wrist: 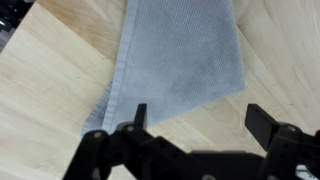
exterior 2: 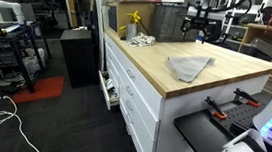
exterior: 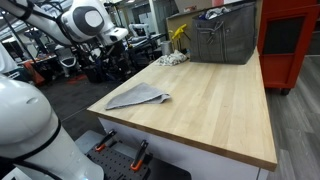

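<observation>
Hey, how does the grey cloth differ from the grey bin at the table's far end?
The grey cloth lies flat and thin on the table; the grey bin stands upright and boxy. The cloth sits alone near a corner; the bin is at the far end beside a yellow object. The cloth lies under the open end effector in the wrist view; the bin does not show there. Both are grey and rest on the same table.

A cloth (exterior: 138, 97) is lying flat on the worktop (exterior: 215, 105), near its edge. A bin (exterior: 225, 38) is standing well behind it at the far end, and a cabinet (exterior: 292, 40) is sitting beside the worktop. In the wrist view the hand (wrist: 197, 115) is hanging just before the cloth's corner.
</observation>
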Controlling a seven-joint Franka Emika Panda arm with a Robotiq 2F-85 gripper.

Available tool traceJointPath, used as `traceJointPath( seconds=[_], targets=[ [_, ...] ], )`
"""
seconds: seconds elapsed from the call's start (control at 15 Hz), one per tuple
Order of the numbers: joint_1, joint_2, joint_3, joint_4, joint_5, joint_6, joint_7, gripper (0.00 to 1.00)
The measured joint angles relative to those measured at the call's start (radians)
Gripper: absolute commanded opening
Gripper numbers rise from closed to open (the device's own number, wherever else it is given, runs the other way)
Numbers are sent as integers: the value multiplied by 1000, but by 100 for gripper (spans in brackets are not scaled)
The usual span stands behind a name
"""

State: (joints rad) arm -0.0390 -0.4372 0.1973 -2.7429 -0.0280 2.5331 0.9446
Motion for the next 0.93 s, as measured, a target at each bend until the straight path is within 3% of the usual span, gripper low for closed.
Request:
traceJointPath(
  seconds=[0.07, 0.13, 0.33, 0.73, 0.8, 0.87, 0.93],
  targets=[
    [0, 2, 1, 0, 0, -1, 1, 100],
    [0, 8, 3, 0, 0, -1, 2, 75],
    [1, 34, 13, 11, -3, 7, -1, 59],
    [-2, 88, 24, 60, -123, 79, -83, 12],
    [-4, 98, 22, 65, -148, 96, -122, 55],
    [-7, 108, 20, 68, -174, 110, -161, 19],
    [-11, 123, 18, 71, -202, 126, -198, 5]
  ],
)
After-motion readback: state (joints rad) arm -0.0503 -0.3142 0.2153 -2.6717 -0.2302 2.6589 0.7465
